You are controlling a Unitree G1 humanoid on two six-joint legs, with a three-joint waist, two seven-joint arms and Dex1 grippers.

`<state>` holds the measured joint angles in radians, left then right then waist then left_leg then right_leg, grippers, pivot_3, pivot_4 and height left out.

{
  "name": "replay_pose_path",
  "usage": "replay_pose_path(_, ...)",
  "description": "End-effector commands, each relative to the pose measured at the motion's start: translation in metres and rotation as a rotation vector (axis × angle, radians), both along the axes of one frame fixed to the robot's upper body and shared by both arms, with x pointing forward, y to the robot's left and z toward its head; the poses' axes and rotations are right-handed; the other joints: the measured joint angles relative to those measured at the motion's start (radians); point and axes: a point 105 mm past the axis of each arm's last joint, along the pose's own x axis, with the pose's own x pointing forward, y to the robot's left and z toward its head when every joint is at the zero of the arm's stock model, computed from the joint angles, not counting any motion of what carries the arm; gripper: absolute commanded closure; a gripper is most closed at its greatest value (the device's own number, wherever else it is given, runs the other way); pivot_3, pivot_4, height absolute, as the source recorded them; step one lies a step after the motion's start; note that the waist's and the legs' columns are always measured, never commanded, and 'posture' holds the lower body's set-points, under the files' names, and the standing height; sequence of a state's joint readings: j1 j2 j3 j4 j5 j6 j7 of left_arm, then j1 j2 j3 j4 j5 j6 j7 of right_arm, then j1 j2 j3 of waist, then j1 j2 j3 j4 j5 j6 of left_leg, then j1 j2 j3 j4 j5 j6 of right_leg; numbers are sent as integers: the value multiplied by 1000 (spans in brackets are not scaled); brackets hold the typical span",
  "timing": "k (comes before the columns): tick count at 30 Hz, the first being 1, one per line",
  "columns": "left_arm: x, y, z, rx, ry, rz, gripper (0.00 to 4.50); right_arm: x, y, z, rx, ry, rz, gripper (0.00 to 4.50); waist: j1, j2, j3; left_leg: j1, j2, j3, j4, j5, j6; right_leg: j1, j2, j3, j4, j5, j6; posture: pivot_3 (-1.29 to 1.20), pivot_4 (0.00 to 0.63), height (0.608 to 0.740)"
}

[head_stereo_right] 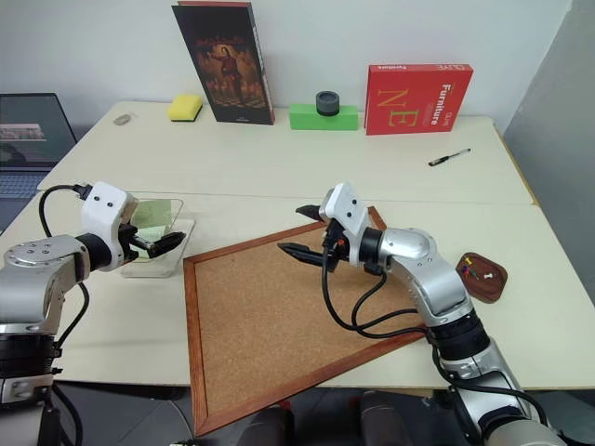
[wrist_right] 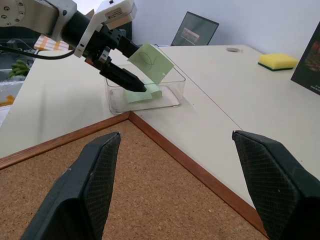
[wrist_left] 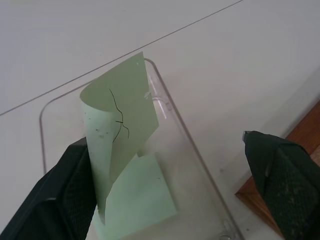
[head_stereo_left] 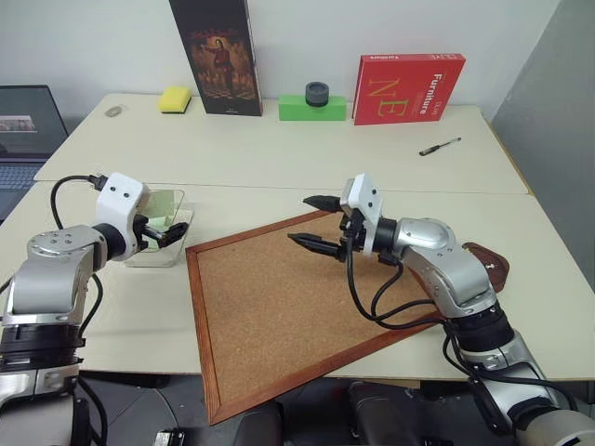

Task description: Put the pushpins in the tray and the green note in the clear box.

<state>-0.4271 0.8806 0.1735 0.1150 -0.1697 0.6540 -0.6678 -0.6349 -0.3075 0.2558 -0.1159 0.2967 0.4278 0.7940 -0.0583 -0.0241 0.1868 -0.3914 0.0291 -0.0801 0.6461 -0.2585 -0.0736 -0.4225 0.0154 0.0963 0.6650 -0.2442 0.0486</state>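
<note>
Landmark: cork board (head_stereo_right: 288,316).

Left gripper (wrist_left: 170,175) just off the board's left edge, over the clear box (head_stereo_right: 158,253), jaws spread wide. Green note (wrist_left: 122,150) curled in the box, leaning on one finger (wrist_left: 70,190); not pinched.

Right gripper (head_stereo_right: 302,230) over the board's far corner, jaws wide, empty.

Tray (head_stereo_right: 476,277) right of the board, red and green pushpins (head_stereo_right: 474,269) inside.

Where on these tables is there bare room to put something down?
Plenty: the far table between the books' row and the seam, and the cork board itself. Crowded spots: the clear box at the left gripper, holding the green note, and the tray.
</note>
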Motion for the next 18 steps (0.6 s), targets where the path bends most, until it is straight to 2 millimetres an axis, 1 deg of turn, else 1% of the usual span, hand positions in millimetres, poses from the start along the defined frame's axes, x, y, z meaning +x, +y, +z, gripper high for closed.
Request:
replay_pose_path(1, 1, 4, 6, 90, -4, -17, 10, -5, -1, 15, 34, -47, 7, 710, 0, 0, 0, 0, 0, 0, 0, 0, 0, 0, 0, 0, 0, 0, 0, 0, 150, 740)
replay_pose_path(4, -1, 1, 0, 92, 29, -45, 10, -5, -1, 16, 36, -48, 5, 710, 0, 0, 0, 0, 0, 0, 0, 0, 0, 0, 0, 0, 0, 0, 0, 0, 150, 740)
replay_pose_path(7, -3, -6, -5, 77, 57, -86, 10, -5, -1, 16, 38, -50, 2, 710, 0, 0, 0, 0, 0, 0, 0, 0, 0, 0, 0, 0, 0, 0, 0, 0, 150, 740)
replay_pose_path(11, -6, -10, -11, 113, 89, -131, 10, -5, -1, 17, 40, -53, 0, 710, 0, 0, 0, 0, 0, 0, 0, 0, 0, 0, 0, 0, 0, 0, 0, 0, 150, 740)
replay_pose_path(18, -4, -13, -5, 106, 62, -153, 10, -5, -1, 20, 48, -60, -5, 710, 0, 0, 0, 0, 0, 0, 0, 0, 0, 0, 0, 0, 0, 0, 0, 0, 150, 740)
